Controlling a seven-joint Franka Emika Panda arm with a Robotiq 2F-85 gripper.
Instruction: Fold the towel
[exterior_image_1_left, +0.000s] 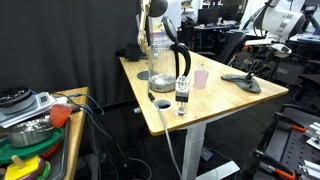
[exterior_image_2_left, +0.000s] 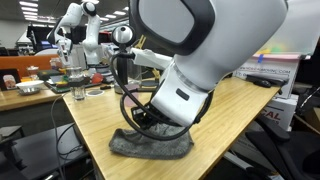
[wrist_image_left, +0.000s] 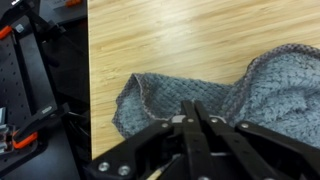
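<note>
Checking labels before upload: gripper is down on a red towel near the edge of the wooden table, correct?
Not quite. The towel is grey, not red, as the wrist view shows. The rest holds: the gripper is down on it near the edge of the wooden table.

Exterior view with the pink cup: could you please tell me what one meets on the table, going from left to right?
From the left: dark disc → small bottle → pink cup → towel.
</note>
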